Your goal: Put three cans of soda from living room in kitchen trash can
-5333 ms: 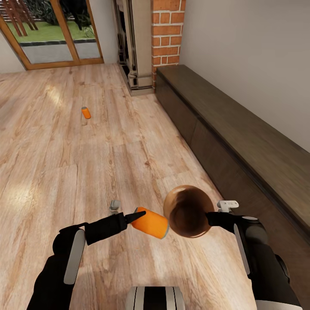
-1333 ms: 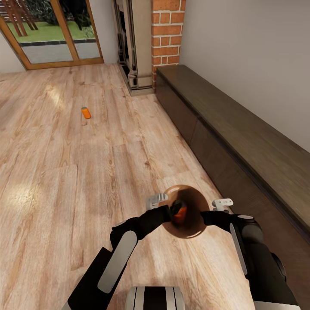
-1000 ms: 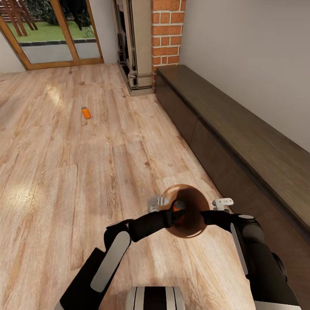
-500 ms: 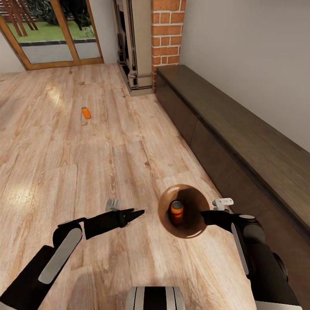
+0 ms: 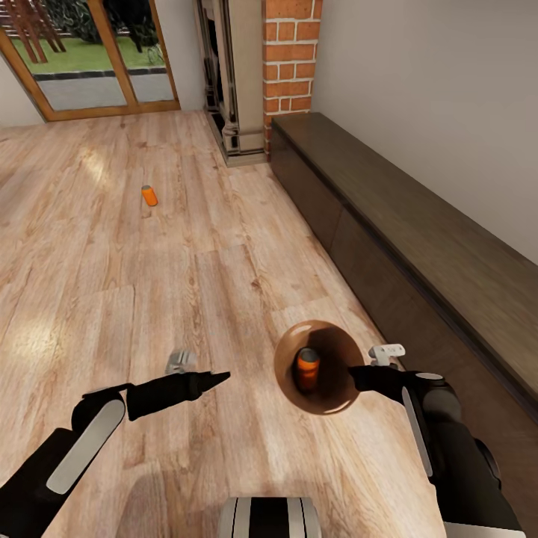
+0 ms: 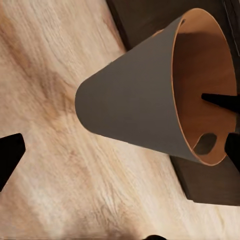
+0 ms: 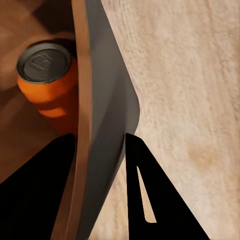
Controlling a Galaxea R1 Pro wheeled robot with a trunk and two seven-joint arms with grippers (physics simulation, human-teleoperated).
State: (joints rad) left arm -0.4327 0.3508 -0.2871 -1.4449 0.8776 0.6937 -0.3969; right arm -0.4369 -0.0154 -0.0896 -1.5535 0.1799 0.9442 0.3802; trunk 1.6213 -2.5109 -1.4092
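My right gripper (image 5: 357, 377) is shut on the rim of the tash can (image 5: 334, 390), held just above the wood floor with its copper inside facing the head camera. One orange can of soda (image 5: 307, 364) stands inside it. The right wrist view shows that can of soda (image 7: 47, 82) behind the tash can wall (image 7: 102, 125), with the right gripper (image 7: 97, 187) pinching the wall. My left gripper (image 5: 223, 378) is open and empty, a short way left of the tash can (image 6: 130, 105). A second orange can of soda (image 5: 149, 196) lies far off on the floor.
A long dark bench (image 5: 418, 246) runs along the right wall. The red-brick fireplace (image 5: 288, 52) stands at its far end. Glass doors (image 5: 90, 56) are at the back left. Open wood floor (image 5: 112, 284) stretches ahead and to the left.
The left gripper carried an orange can into the tash can, let it go, and has pulled back out to the left. The right arm and tash can have moved only a little.
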